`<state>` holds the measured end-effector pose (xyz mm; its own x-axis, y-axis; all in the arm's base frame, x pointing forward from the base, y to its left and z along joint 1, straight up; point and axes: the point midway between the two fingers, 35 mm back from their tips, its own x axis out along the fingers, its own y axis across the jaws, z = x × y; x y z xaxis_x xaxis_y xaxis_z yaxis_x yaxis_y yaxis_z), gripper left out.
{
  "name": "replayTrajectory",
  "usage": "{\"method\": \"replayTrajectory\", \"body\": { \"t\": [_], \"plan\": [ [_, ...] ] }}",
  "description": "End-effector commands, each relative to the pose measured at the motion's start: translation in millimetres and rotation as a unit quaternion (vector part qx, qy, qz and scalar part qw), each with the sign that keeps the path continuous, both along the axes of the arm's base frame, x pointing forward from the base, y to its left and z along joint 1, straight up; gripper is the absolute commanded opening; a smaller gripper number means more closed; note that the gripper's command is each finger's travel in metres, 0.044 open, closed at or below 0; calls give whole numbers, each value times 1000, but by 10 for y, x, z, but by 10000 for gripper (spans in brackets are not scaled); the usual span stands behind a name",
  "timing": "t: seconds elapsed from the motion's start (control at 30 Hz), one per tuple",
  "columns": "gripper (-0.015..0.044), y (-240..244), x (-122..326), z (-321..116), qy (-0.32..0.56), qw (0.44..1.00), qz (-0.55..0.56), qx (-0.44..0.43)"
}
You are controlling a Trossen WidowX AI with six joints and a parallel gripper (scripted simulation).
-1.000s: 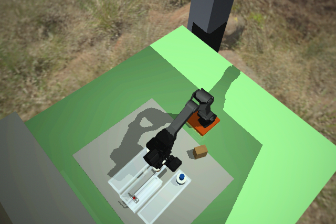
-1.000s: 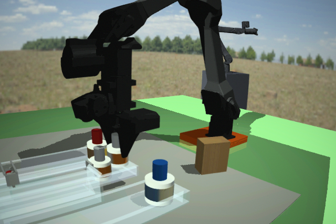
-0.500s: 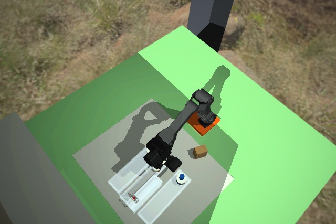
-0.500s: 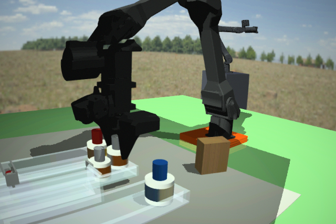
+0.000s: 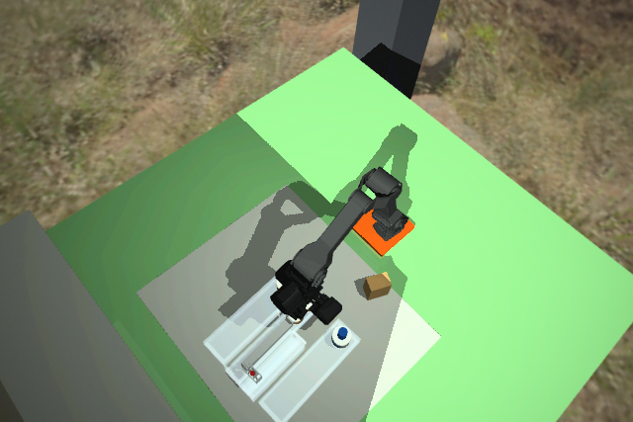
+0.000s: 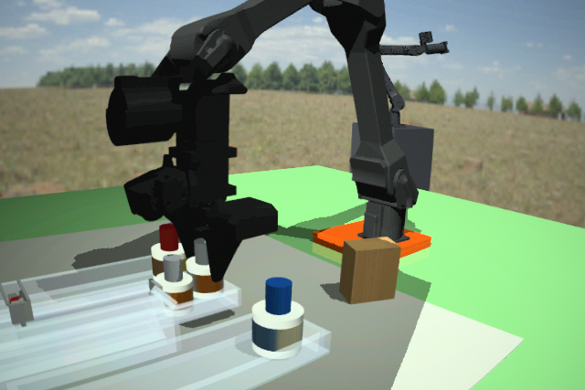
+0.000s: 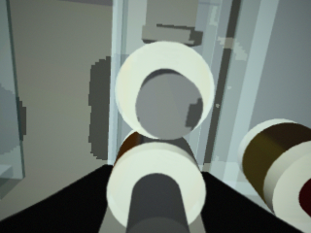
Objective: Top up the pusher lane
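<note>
Top view: the gripper (image 5: 308, 304) was over the near ends of the clear trays, lower middle of the frame, mostly hiding the jars under it. Blue-capped jar (image 5: 340, 337) (image 6: 277, 324) stood in the tray to the right, wood block (image 5: 377, 287) (image 6: 369, 272) above it on the bench (image 5: 352, 381) (image 6: 292, 277).

Exterior view: gripper (image 6: 204, 268) pointed down, holding the grey-capped jar with orange-brown label (image 6: 202, 267) (image 7: 155, 157), lower left of centre. Matching lane jar (image 6: 175, 281) (image 7: 167, 104) was just left; red-capped jar (image 6: 165, 251) (image 7: 292, 180) behind.

Wrist view: gripper (image 7: 155, 176) narrowed around the held jar, bottom centre; lane jar directly above it in the frame, red-capped one lower right. Couldn't tell whether the held jar touched the lane floor.
</note>
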<state>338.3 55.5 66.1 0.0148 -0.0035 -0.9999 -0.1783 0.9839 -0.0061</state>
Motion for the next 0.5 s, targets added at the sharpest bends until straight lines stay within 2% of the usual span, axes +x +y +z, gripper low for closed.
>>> {"method": "replayTrajectory", "body": {
  "t": [0.0, 0.47],
  "plan": [
    [0, 13, 37, -15, -8, 1000, -2, 4],
    [0, 12, 32, -62, -8, 1000, -2, 4]
  ]
}}
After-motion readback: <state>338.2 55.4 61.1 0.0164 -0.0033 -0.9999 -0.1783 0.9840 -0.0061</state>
